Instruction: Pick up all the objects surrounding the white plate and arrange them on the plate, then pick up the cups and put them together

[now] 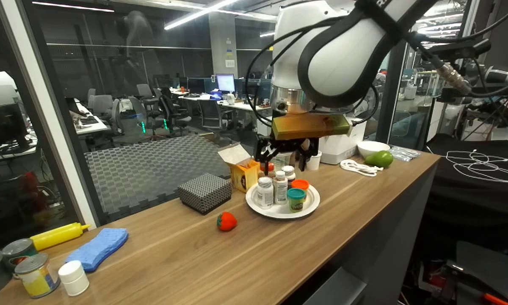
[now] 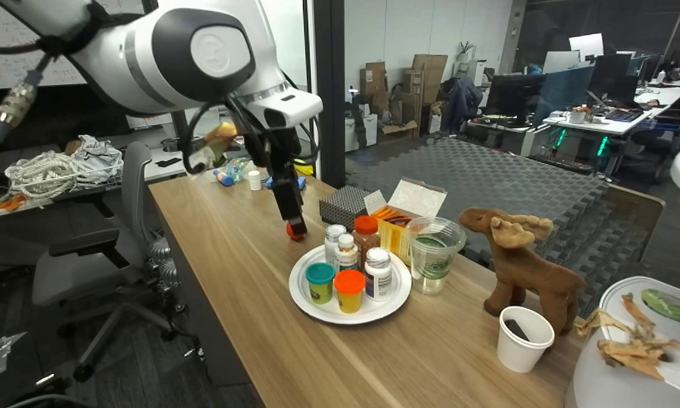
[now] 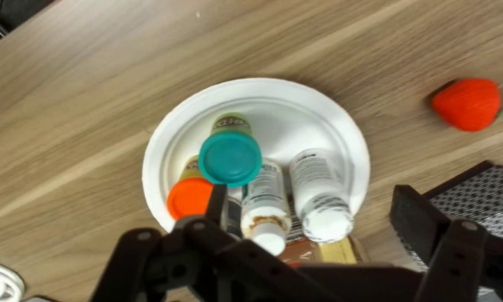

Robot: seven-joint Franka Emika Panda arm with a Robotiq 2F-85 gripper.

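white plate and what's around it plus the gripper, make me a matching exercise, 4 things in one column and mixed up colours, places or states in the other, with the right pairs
Things:
1. green tub
2. red strawberry
3. gripper
4. yellow tub

Matches:
A. open, holding nothing
B. orange lid
C. teal lid
D. on the table, off the plate

Right pairs: 1-C, 2-D, 3-A, 4-B
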